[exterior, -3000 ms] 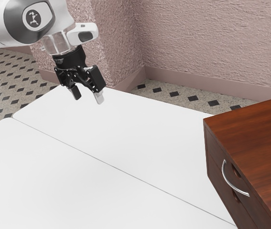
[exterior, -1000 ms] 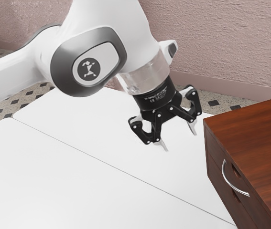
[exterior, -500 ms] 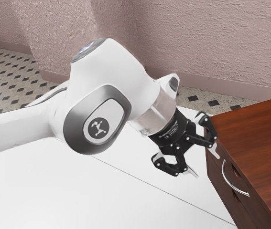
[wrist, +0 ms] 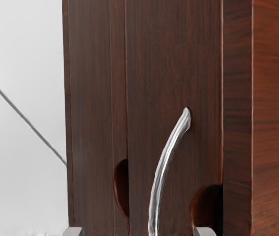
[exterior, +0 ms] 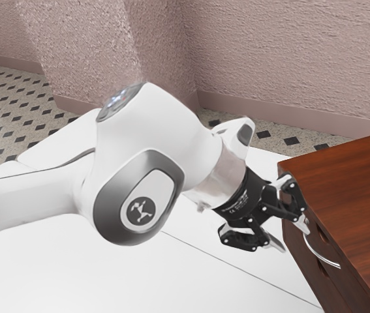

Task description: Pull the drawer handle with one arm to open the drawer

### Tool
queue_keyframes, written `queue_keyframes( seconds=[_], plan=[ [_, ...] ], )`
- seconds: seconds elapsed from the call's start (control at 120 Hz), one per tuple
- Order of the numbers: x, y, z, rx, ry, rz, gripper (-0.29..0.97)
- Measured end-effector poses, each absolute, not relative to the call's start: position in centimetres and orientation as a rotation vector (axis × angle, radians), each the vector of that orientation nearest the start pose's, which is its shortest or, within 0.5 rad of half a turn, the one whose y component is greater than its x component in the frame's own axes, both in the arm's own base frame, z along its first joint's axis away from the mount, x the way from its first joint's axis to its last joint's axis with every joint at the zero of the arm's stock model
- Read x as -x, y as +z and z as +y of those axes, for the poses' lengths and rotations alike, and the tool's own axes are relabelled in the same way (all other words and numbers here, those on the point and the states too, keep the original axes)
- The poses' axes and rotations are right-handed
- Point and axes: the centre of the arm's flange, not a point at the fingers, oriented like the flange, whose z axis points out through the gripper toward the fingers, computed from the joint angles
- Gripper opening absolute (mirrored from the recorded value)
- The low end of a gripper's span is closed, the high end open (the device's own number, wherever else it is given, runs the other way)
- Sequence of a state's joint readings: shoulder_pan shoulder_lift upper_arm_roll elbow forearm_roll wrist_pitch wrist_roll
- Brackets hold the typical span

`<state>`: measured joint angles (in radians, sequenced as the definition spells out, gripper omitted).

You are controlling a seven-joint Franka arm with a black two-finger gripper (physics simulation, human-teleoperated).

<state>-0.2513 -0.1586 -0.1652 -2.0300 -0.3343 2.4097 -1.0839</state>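
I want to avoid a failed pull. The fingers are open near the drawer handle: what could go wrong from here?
1. The handle is thin and curved, and it runs slanted between the open fingers; they may close off-centre and slip off when pulling.
2. The gripper is close to the drawer front; going further in could knock a finger against the wood.

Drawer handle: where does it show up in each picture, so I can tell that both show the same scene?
Exterior view: the silver drawer handle curves across the cabinet's front near the exterior view's lower right, just past the open gripper.
Wrist view: the drawer handle sits straight ahead of the hand, between two dark round recesses.
Shared landmark: the dark wooden cabinet.
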Motion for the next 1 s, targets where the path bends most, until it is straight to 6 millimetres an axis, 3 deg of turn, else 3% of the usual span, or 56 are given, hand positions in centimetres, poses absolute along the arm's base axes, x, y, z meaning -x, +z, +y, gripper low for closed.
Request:
queue_keyframes(
  seconds=[1.0],
  plan=[
    [-51.2,54.2,-23.7,-2.415,0.346,0.911,0.04]
  ],
)
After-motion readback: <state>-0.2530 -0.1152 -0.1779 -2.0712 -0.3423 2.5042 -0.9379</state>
